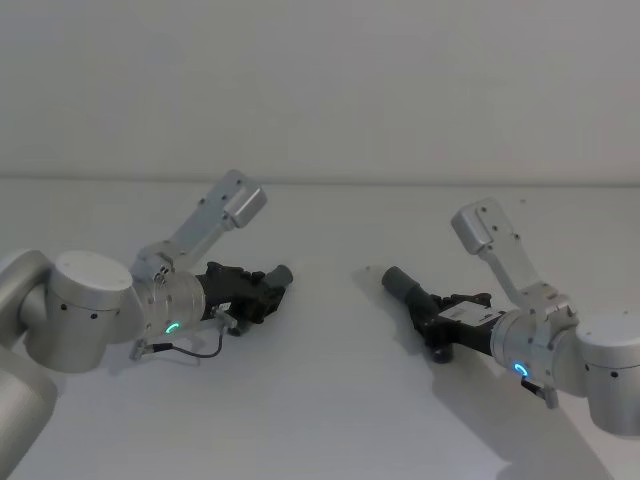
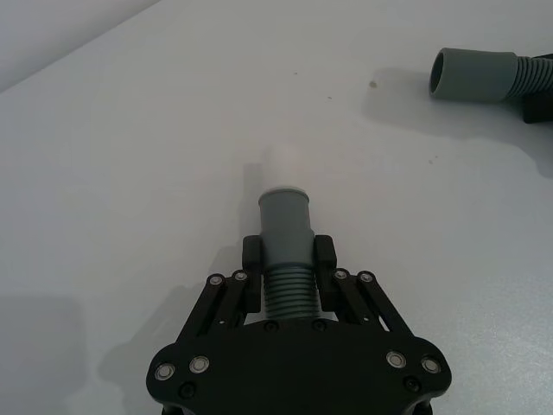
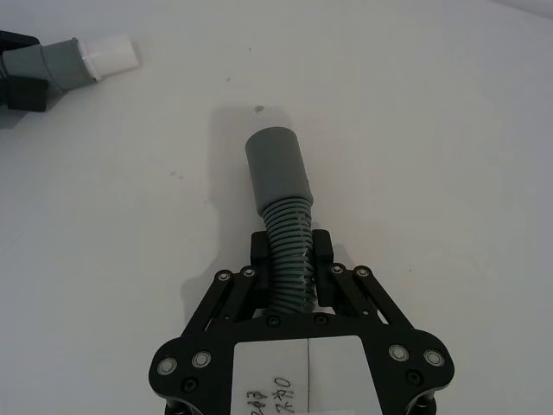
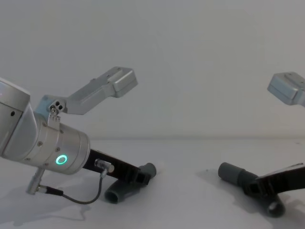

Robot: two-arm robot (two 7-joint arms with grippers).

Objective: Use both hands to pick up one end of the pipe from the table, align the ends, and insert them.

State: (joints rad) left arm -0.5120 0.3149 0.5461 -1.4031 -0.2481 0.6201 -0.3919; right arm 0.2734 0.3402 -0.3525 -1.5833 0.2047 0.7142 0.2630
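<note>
Closest to the left wrist camera is the black linkage of the left pincer. Its 2 fingers are drawn in against the ribbed stretch of the left pipe piece and grip it from both sides. The piece's smooth grey sleeve sticks out past the fingertips and ends in a whitish tip, pale against the desk. Farther off in the same view is the open mouth of the right pipe piece.

The right pincer is likewise closed on the ribbed part of its piece, just behind the sleeve. The sleeve juts forward and throws a shadow on the desk.

In the head view the left wrist reaches in from the left and the right wrist from the right. Both are silver with a lit ring, green on the left and blue on the right, and sit low over the desk. The 2 sleeve ends point inward toward the middle of the desk, well apart, with bare desk between them.

The chest view shows both pieces from the side, each with a bend. The left piece's gripped end tilts upward past the fingertips, and its other end hangs below the pincer, close to the desk. Whether that end touches the surface I cannot tell. The right piece's sleeve tilts up toward the left, and its far end curves down near the desk.
</note>
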